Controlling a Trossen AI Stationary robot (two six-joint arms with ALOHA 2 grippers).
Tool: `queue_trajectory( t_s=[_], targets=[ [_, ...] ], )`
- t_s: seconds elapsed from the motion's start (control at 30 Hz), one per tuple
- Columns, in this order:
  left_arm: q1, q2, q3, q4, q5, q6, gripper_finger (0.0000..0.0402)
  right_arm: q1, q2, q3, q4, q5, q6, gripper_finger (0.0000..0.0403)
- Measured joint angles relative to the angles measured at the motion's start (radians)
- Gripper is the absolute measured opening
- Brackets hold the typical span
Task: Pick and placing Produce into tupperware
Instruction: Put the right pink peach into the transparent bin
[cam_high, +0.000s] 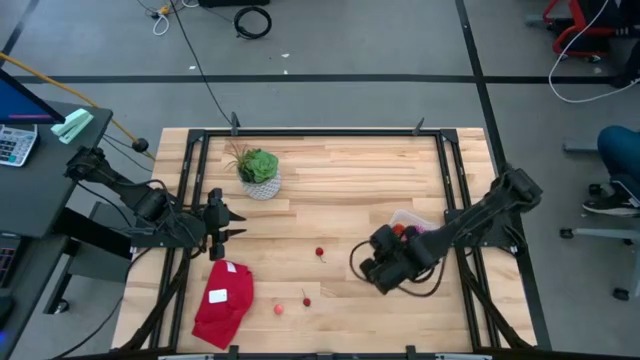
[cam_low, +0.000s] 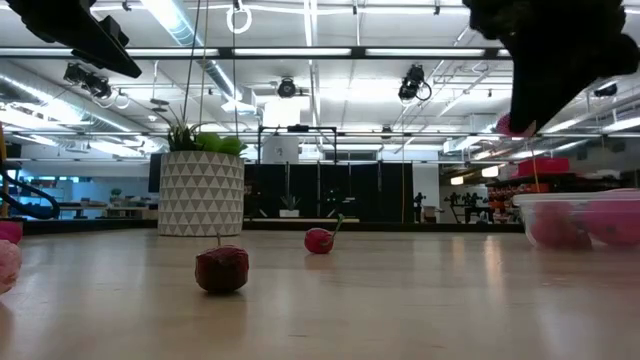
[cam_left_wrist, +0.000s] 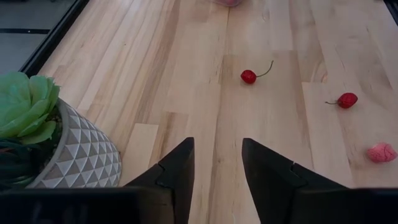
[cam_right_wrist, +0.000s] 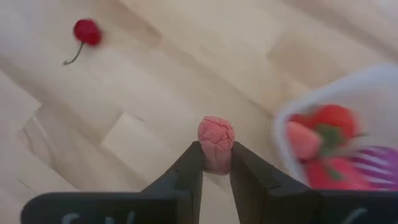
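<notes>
From above, the right pincer (cam_high: 384, 262) hangs over the surface (cam_high: 330, 170) just left of the box (cam_high: 412, 224), which sits at the right side and has red pieces inside. The left pincer (cam_high: 232, 224) waits at the left side, between the plant (cam_high: 259, 171) and the red cloth (cam_high: 224, 301). One cherry (cam_high: 320, 253) lies near the middle, another (cam_high: 306, 300) nearer the front edge, and a pink piece (cam_high: 279, 309) lies left of it, beside the cloth.

From surface level, a dark red fruit (cam_low: 222, 269) stands near, a cherry (cam_low: 319, 240) farther off, and the patterned pot (cam_low: 201, 193) behind at the left. The box (cam_low: 580, 216) shows at the right with pink and red things in it.

From the left wrist, the fingers (cam_left_wrist: 177, 174) stand apart with nothing between them. Beyond them lie two cherries (cam_left_wrist: 249, 76) (cam_left_wrist: 347, 99) and a pink piece (cam_left_wrist: 382, 152).

From the right wrist, the fingers (cam_right_wrist: 189, 171) are closed on a pink berry (cam_right_wrist: 216, 140), held above the wood beside the box (cam_right_wrist: 298, 115). Inside it I see strawberries (cam_right_wrist: 333, 121) and a striped ball (cam_right_wrist: 373, 160).
</notes>
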Motion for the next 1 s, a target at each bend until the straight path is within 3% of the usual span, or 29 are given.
queue_trajectory(
  t_s=[0.17, 0.37, 0.5, 0.8, 1.0],
  targets=[
    [0.0, 0.0, 0.0, -0.001, 0.0, 0.0, 0.015, -0.004, -0.1, 0.0, -0.154, -0.035, 0.037, 0.0071],
    [0.0, 0.0, 0.0, -0.01, 0.0, -0.001, 0.0152, 0.02, -0.153, 0.0, -0.329, -0.251, 0.27, 0.0071],
    [0.0, 0.0, 0.0, -0.043, 0.0, -0.04, 0.0146, 0.06, -0.142, -0.001, -0.4, -0.289, 0.36, 0.0074],
    [0.0, 0.0, 0.0, -0.062, 0.0, -0.066, 0.0139, 0.084, -0.139, -0.136, -0.399, -0.396, 0.359, 0.0073],
    [0.0, 0.0, 0.0, -0.062, 0.0, -0.065, 0.0148, 0.066, -0.138, -0.237, -0.327, -0.398, 0.327, 0.0084]
  ],
)
